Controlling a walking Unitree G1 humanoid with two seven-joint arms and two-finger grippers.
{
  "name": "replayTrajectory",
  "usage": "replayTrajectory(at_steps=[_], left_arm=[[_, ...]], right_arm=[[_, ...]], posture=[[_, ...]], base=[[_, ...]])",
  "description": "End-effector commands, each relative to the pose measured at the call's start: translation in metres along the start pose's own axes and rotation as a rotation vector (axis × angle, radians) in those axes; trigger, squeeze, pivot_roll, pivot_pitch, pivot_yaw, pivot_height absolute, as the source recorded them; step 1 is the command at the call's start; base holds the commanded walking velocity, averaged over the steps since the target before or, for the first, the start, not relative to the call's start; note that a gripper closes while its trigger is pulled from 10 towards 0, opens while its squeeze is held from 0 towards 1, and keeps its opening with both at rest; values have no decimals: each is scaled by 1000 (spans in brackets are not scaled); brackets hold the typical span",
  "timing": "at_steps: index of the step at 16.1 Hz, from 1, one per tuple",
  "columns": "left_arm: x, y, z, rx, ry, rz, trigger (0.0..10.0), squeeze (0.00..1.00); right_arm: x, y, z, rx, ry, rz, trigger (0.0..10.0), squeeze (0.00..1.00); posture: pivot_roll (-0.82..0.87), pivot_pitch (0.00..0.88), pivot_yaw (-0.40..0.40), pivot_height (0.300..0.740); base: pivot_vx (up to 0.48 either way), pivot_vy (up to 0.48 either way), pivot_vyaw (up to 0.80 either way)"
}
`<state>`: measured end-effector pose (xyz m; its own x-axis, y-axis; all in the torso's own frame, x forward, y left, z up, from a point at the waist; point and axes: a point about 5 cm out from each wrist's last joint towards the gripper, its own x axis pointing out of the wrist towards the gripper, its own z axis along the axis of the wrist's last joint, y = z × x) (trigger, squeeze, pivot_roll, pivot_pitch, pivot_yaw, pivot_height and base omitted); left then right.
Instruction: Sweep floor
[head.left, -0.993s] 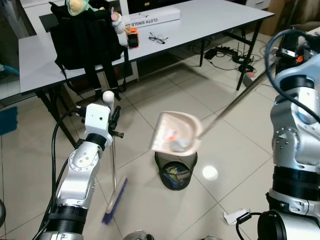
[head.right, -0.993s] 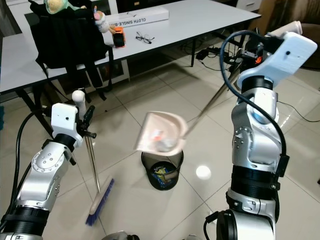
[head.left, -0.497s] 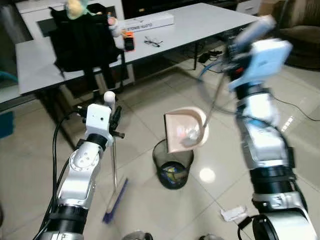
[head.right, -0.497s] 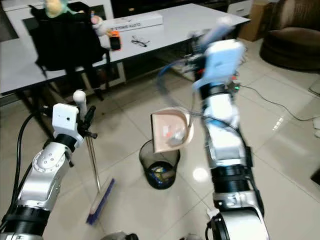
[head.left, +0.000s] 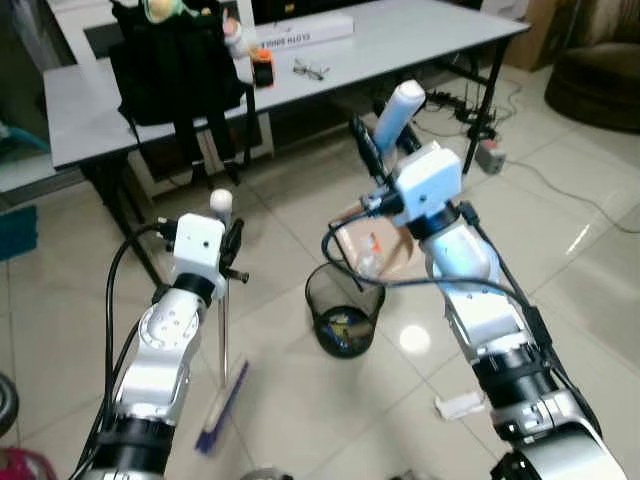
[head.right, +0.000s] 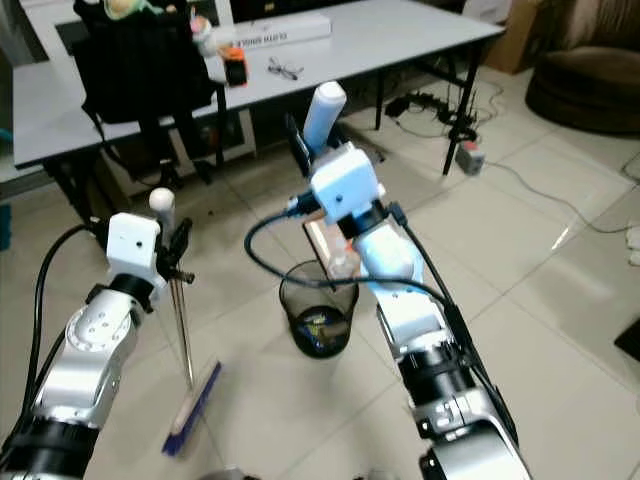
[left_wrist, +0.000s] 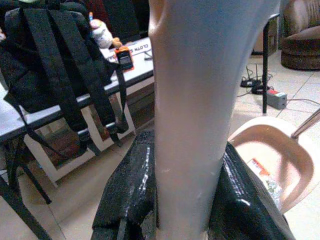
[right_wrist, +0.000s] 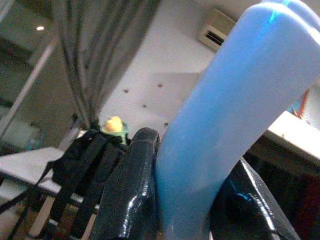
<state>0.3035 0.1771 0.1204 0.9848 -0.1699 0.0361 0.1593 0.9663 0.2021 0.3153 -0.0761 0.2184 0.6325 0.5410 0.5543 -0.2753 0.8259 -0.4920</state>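
The right end effector (head.left: 372, 160) clamps the dustpan (head.left: 373, 247) handle, tipped over the bin (head.left: 345, 317); the left end effector (head.left: 232, 252) grips the broom (head.left: 224, 400) (light, stiff, best held high on its shaft) upright on the floor.

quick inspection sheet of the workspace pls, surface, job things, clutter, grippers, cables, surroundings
surface: pale tiled floor, glossy, with a light glare spot.
job's things: dustpan tilted over the black bin, debris still in the pan; broom upright, bristles on the floor.
clutter: white scrap on the floor by the right arm.
grippers: left gripper shut on the broom handle; right gripper shut on the dustpan's blue handle.
cables: power strip and leads under the table; black cables along both arms.
surroundings: white table with backpack, glasses, long box; brown armchair at right.
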Motion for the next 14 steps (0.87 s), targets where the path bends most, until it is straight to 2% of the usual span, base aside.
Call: replayTrajectory(at_steps=[1,2,4,5,7,8,9,10,13,14], left_arm=[[1,3,7,20,-31,7,10000,0],[1,3,7,20,-31,7,10000,0],[0,4,7,27,-30,9,10000,0],[0,4,6,29,-29,9,10000,0],[0,3,6,31,-29,10,10000,0],[0,3,7,35,-31,10,10000,0],[0,3,7,39,-33,7,10000,0],[0,3,7,40,-34,3,10000,0],[1,-1,9,33,-38,-48,10000,0],[2,-5,9,23,-39,-87,10000,0]], right_arm=[[3,10,11,-64,-94,57,10000,0],[3,10,11,-64,-94,57,10000,0],[2,19,14,-167,-148,135,10000,0],[2,19,14,-185,-158,142,10000,0],[2,11,14,-190,-159,74,10000,0],[2,-7,14,-202,-143,-60,10000,0],[2,-33,14,-239,-118,-213,10000,0],[0,-52,12,-257,-65,-312,10000,0],[-14,-97,-2,-290,138,-490,10000,0],[-30,-117,-9,-326,261,-560,10000,0]], posture=[[-20,40,68,740],[-20,40,68,740],[-21,46,67,740],[-21,46,68,740],[-21,47,67,740],[-21,47,67,740],[-18,49,63,740],[-18,49,63,740],[-28,49,67,740],[-34,51,69,740]], base=[[0,0,0],[0,0,0],[0,0,0],[0,0,0],[0,0,0],[0,0,0],[0,0,0],[0,0,0],[0,0,0],[0,0,0]])
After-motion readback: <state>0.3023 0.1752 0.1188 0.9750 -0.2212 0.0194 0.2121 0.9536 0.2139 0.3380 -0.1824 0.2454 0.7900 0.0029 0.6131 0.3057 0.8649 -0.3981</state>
